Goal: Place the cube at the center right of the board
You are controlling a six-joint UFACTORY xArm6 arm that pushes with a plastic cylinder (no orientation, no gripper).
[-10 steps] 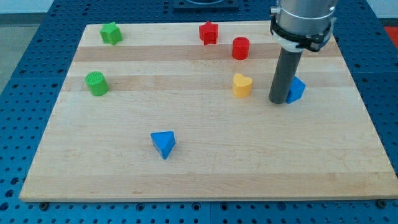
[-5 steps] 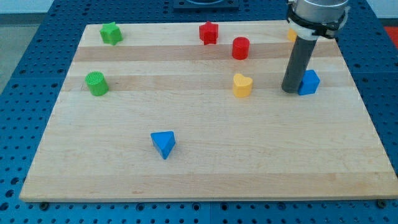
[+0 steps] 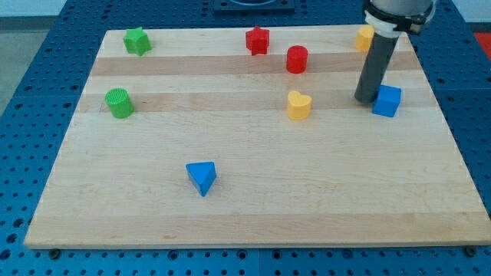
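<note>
Camera view looks down at a slant on a pale wooden board [image 3: 253,207] resting on a blue perforated table [image 3: 31,115]. Near the view's right edge, a little above mid-height, sits the blue cube [image 3: 387,100], the block the task concerns. My tip [image 3: 366,100] stands on the board at the cube's left side, touching it or very nearly so; the angle makes the exact contact hard to confirm. That placement suits a push toward the view's right, since the rod is on the side opposite the way the cube needs to travel. There is no pincer on this arm, only the straight dark rod, so nothing opens or closes.

The cube already seems close to the centre right of the board, perhaps slightly high, so I judge little pushing is left.

Other blocks lie apart from the action. A yellow heart-shaped block [image 3: 298,104] sits to the left of my tip. A red cylinder [image 3: 297,59] and a red star-like block [image 3: 258,40] lie toward the view's top. A yellow block [image 3: 364,37], partly hidden behind the rod, is at the top right. A green star-like block [image 3: 137,41] and a green cylinder [image 3: 118,103] are at the left. A blue triangular block [image 3: 202,177] lies lower centre.
</note>
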